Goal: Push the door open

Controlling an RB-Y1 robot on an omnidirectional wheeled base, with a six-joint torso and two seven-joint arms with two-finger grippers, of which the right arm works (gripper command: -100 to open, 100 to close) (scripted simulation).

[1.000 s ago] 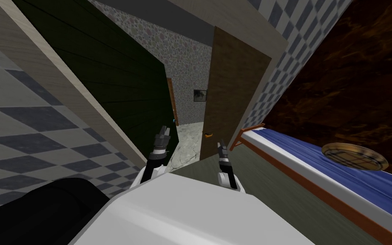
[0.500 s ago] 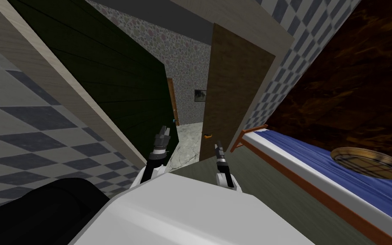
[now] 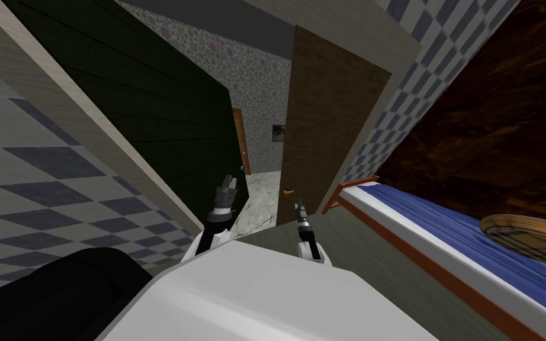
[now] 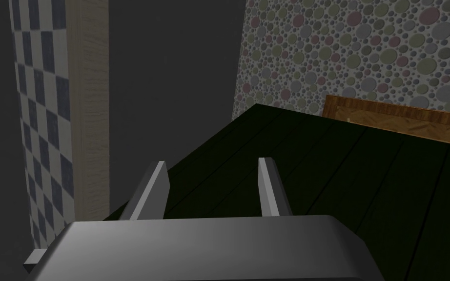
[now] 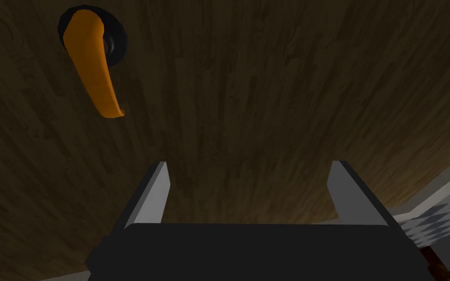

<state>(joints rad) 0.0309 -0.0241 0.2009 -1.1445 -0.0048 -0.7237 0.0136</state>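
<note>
The brown wooden door [image 3: 325, 118] stands ajar, hinged on its right, with a gap on its left onto a marbled floor [image 3: 260, 201]. Its orange lever handle [image 3: 288, 191] sits near the free edge. My right gripper [image 3: 297, 206] is open just below that handle, fingers pointing at the door. In the right wrist view the door face [image 5: 277, 78] lies close ahead of the open gripper [image 5: 250, 166], with the orange handle [image 5: 94, 63] off to one side. My left gripper [image 3: 228, 180] is open beside a dark green planked surface [image 3: 147, 100], seen close under the gripper [image 4: 212, 163].
A bed with a blue cover [image 3: 443, 231] and orange-brown frame runs along my right, a round woven disc [image 3: 532, 240] lying on it. Checkered walls [image 3: 29, 177] and a beige door frame [image 3: 76, 118] flank the opening. A spotted wall [image 3: 254, 77] lies beyond.
The brown door has swung no further away. My right gripper has moved forward and left toward the handle. My view has turned, shifting the bed rightward. The left arm stays put.
</note>
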